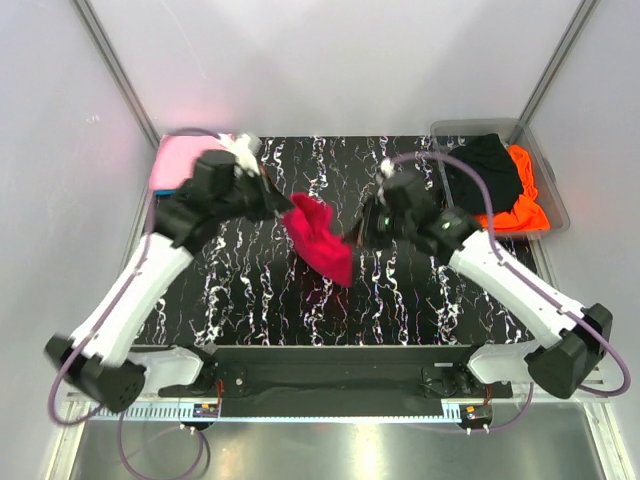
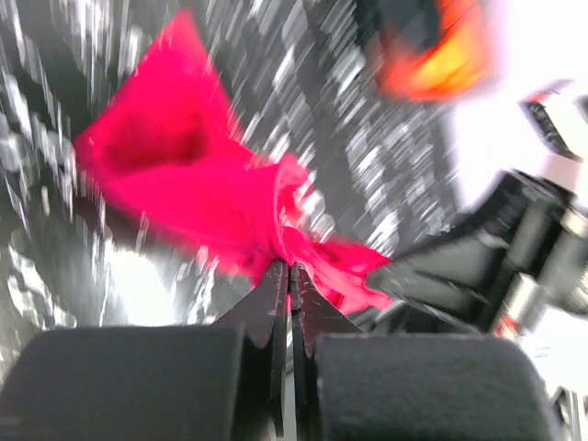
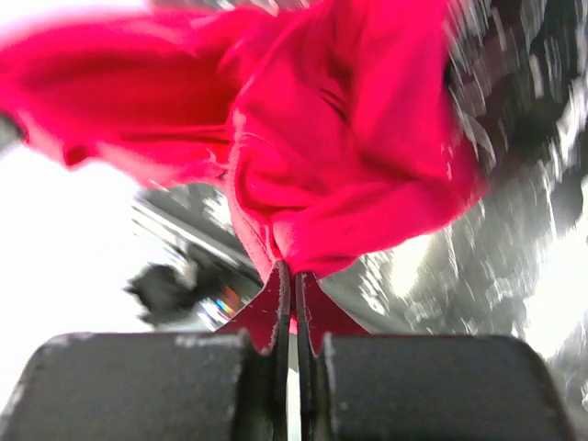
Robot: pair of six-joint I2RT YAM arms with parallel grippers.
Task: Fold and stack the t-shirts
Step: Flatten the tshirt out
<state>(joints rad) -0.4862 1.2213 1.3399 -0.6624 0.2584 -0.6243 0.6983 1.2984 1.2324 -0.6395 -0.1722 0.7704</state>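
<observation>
The crimson-red t-shirt (image 1: 320, 240) hangs bunched between my two grippers above the middle of the black marbled table (image 1: 250, 290). My left gripper (image 1: 283, 207) is shut on its upper left edge; the left wrist view shows the cloth (image 2: 211, 193) pinched at the fingertips (image 2: 290, 266). My right gripper (image 1: 357, 235) is shut on its right edge; the right wrist view shows the cloth (image 3: 349, 147) pinched at the fingertips (image 3: 292, 271). A light pink t-shirt (image 1: 185, 158) lies folded at the far left on a blue one (image 1: 162, 191). Black (image 1: 487, 170) and bright orange (image 1: 522, 205) t-shirts lie in the bin.
A clear plastic bin (image 1: 470, 128) stands at the far right corner. White walls close in the table on three sides. Both wrist views are motion-blurred.
</observation>
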